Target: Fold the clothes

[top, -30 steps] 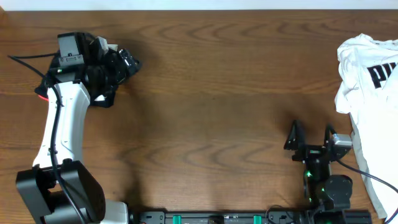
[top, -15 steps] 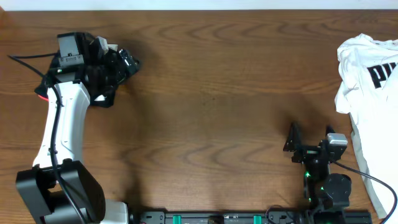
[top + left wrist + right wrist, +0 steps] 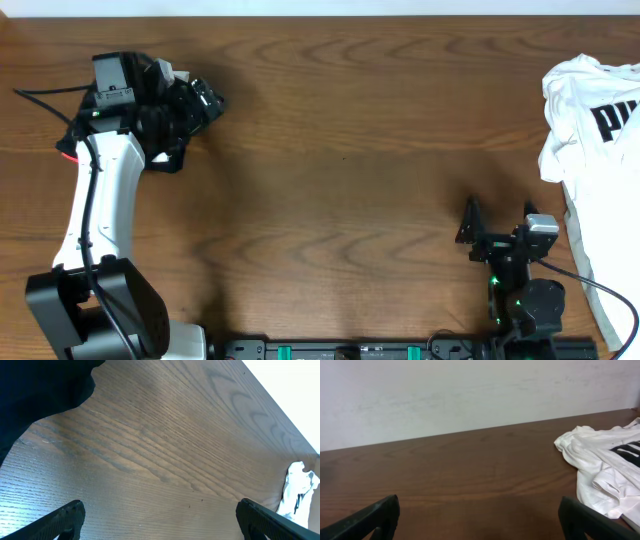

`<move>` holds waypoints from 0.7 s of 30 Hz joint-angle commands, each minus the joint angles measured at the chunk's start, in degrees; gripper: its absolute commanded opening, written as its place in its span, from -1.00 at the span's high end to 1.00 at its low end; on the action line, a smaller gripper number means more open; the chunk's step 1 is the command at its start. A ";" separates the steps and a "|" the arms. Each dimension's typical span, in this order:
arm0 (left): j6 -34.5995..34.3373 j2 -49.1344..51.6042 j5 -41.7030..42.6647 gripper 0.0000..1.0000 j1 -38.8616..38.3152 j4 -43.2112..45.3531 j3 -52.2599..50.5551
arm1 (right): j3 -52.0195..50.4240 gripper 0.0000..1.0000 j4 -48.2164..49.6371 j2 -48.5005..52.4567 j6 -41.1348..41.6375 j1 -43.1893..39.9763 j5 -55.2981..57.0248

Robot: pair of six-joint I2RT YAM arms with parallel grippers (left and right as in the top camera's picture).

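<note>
Leggings (image 3: 40, 385), black and bunched, lie at the far left of the wooden surface (image 3: 340, 150), under the left arm's wrist; the left gripper (image 3: 157, 517) stands wide open just beside that dark heap, with only bare wood between its fingers; a white T-shirt (image 3: 585, 120) with black lettering sprawls at the right edge; the right gripper (image 3: 498, 222) is spread wide and holds nothing, near the shirt but apart from it.
</note>
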 commanded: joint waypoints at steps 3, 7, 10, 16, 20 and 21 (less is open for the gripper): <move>-0.09 0.20 -0.72 -0.96 0.02 -0.02 0.59 | -0.09 -0.99 -0.22 -0.37 -1.05 0.90 0.92; -0.09 0.20 -0.72 -0.96 0.02 -0.02 0.59 | -0.09 -0.98 -0.22 -0.37 -1.03 0.90 0.92; -0.09 0.20 -0.72 -0.96 0.02 -0.04 0.59 | -0.09 -0.98 -0.22 -0.37 -1.03 0.90 0.92; -0.09 -4.24 -0.72 -0.96 -0.07 -0.04 0.59 | -0.09 -0.98 -0.20 -0.37 -1.05 0.90 0.92; -0.09 -11.56 -0.72 -0.96 -0.92 -0.02 0.59 | -0.09 -0.99 -0.22 -0.37 -1.05 0.90 0.92; -0.09 -13.42 -0.72 -0.96 -1.22 -0.04 0.59 | -0.09 -0.99 -0.22 -0.37 -1.03 0.90 0.92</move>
